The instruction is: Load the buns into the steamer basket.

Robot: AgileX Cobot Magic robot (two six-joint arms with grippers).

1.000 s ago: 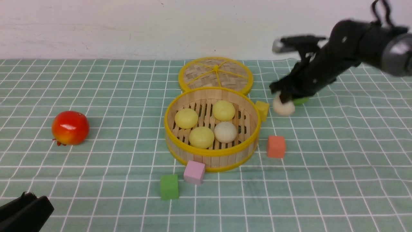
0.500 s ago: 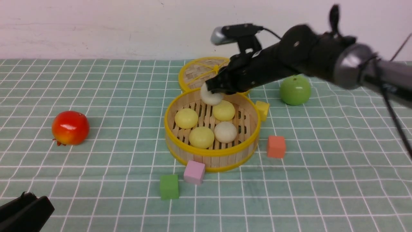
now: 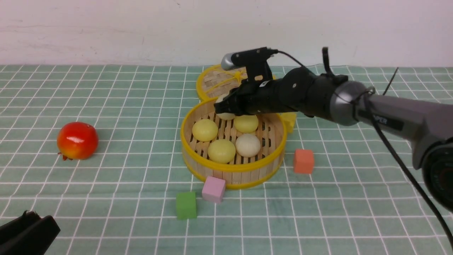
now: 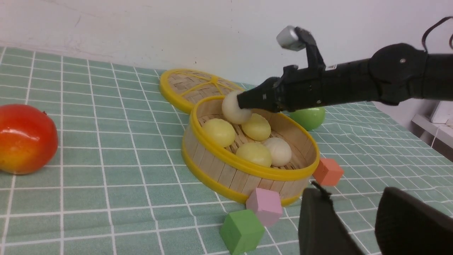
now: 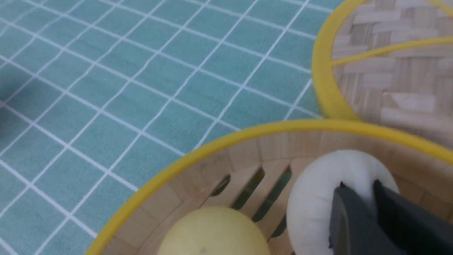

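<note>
The steamer basket (image 3: 231,168) stands mid-table with three pale yellow buns (image 3: 205,129) (image 3: 245,123) (image 3: 221,150) and one off-white bun (image 3: 247,145) on its slatted floor. My right gripper (image 3: 228,106) reaches over the far rim, shut on another off-white bun (image 3: 223,114) that hangs just inside the back wall. The right wrist view shows both fingers pressed into this bun (image 5: 318,205) above the slats, with the right gripper (image 5: 357,187) pinching its top. My left gripper (image 4: 350,193) is open and empty near the table's front left corner (image 3: 32,221).
The woven lid (image 3: 216,85) lies flat behind the basket. A red fruit (image 3: 77,140) sits at the left and a green apple (image 4: 309,117) behind the right arm. Green (image 3: 186,205), pink (image 3: 213,188), orange (image 3: 303,161) and yellow (image 3: 289,120) cubes ring the basket.
My right arm has swung left from beside the green apple, carrying the off-white bun over the basket and lowering it inside the back wall. The left gripper has stayed put.
</note>
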